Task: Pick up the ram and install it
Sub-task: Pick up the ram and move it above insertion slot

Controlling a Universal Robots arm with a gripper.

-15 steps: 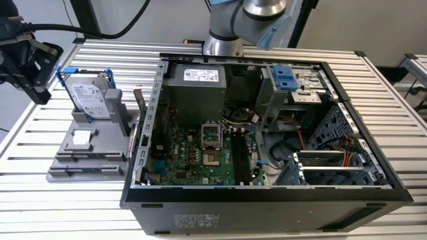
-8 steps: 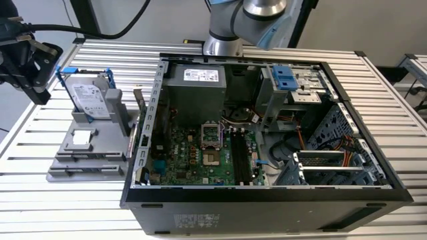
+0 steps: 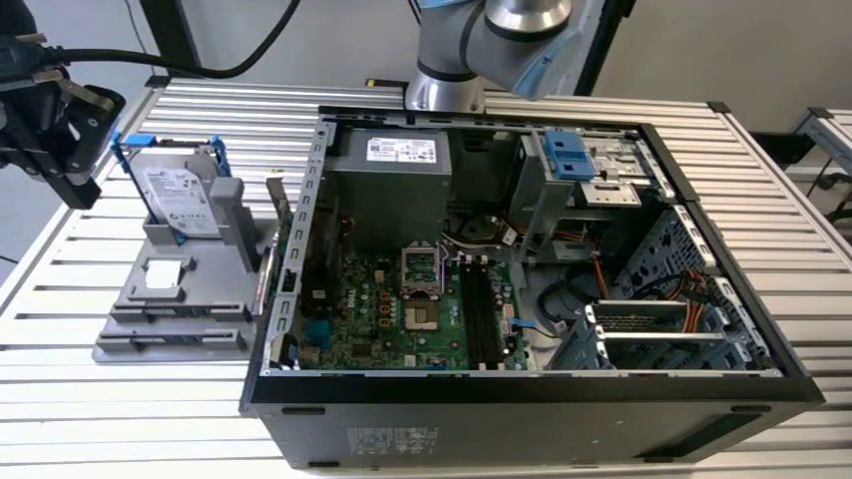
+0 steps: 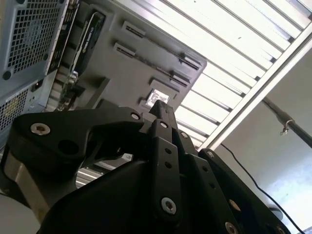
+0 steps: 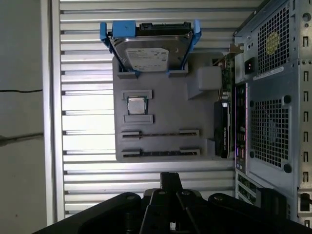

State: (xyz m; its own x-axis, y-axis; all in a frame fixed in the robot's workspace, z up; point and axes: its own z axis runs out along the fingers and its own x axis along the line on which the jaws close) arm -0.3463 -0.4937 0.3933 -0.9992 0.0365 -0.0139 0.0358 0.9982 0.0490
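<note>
grey holder (image 5: 165,105): a moulded tray lying flat on the slatted metal desk (image 3: 134,419), just beside the open computer case (image 3: 533,424), on the exterior view's left of it.
ram (image 5: 160,153): a thin dark stick standing on edge between two small brackets in the grey holder, in the row farthest from the hard drive; nothing touches it.
second strip (image 5: 160,133): sits between its own brackets in the next row, parallel to the ram and near it; whether it is another stick i cannot tell.
hard drive (image 5: 148,51): silver, in a blue frame, propped upright at the other end of the grey holder.
chip (image 5: 136,105): a small silver square in a pocket between the hard drive and the two rows.
card (image 5: 222,129): long and black, on edge along the side of the grey holder that faces the computer case.
end effector (image 5: 170,179): black, its fingers drawn together with nothing between them in both wrist views; it hangs above the desk, well apart from the ram.
board (image 3: 399,309): green, lying in the floor of the computer case, with long black slots (image 3: 482,314) beside it.
</note>
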